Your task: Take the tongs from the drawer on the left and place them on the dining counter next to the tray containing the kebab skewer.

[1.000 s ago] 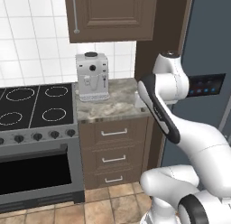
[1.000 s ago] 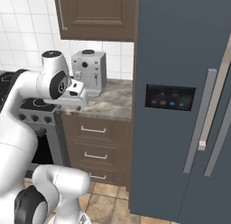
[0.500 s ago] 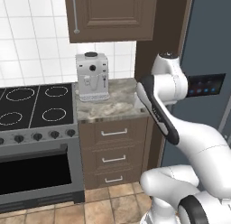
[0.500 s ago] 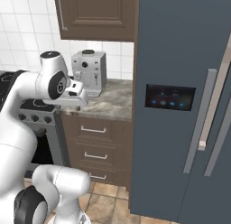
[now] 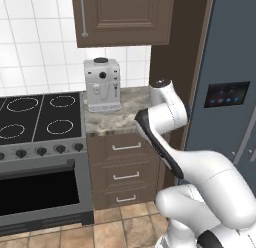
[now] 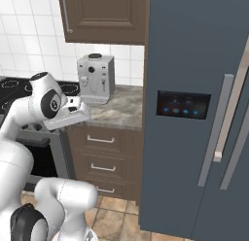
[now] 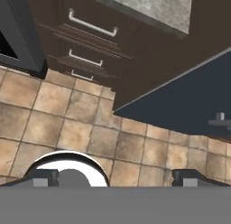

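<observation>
The drawer (image 5: 126,147) is the topmost of three dark brown fronts with silver bar handles, under the small marbled counter, and it is closed. It also appears as the drawer (image 6: 100,139) from the right and the drawer (image 7: 92,24) near the top of the hand view. The tongs are hidden. The dining counter and the tray are out of view. My gripper (image 7: 117,178) is open, its fingertips (image 7: 45,177) wide apart with nothing between them. It hangs in front of the drawer stack, looking down at the tiled floor.
A silver coffee machine (image 5: 101,84) stands on the small marbled counter (image 5: 125,119). A black stove (image 5: 40,117) with an oven sits to the left. A tall dark grey fridge (image 6: 194,113) stands to the right. Brown floor tiles (image 7: 90,119) lie in front.
The arm's upper part has swung down and to the left, closer to the drawer stack. The gripper has stayed open. Nothing else has moved.
</observation>
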Tool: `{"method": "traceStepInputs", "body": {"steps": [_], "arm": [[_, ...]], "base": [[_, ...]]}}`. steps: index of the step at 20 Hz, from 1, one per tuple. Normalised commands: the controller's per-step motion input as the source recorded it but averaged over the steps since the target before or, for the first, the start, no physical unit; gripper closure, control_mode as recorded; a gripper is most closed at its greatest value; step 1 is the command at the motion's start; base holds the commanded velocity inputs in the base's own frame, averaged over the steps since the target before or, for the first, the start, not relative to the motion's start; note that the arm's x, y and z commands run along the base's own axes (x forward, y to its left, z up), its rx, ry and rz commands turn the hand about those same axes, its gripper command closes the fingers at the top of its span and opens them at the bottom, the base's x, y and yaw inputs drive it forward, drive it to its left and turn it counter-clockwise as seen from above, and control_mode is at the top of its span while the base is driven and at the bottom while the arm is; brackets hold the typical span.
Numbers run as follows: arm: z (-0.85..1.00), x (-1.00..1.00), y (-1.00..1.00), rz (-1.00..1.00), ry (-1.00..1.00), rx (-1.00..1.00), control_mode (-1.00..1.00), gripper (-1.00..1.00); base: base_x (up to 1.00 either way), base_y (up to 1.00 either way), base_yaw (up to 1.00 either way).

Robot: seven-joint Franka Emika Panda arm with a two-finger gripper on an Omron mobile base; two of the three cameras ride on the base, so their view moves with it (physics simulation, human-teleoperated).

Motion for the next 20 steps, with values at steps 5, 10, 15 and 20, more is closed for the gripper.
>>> {"method": "traceStepInputs", "body": {"steps": [5,10,15,20], "arm": [[-0.82,0.03,0.2,0.23,0.0,-0.14,-1.0,-1.0],[-0.8,0.16,0.39,0.3,-0.06,-0.02,-1.0,-1.0],[-0.91,0.37,0.48,0.5,-0.06,-0.17,-1.0,-1.0],[-0.57,0.31,0.2,0.55,-0.28,-0.21,-1.0,-1.0]], "base": [[0.0,0.0,0.0],[0.0,0.0,0.0],[0.0,0.0,0.0],[0.0,0.0,0.0]]}}
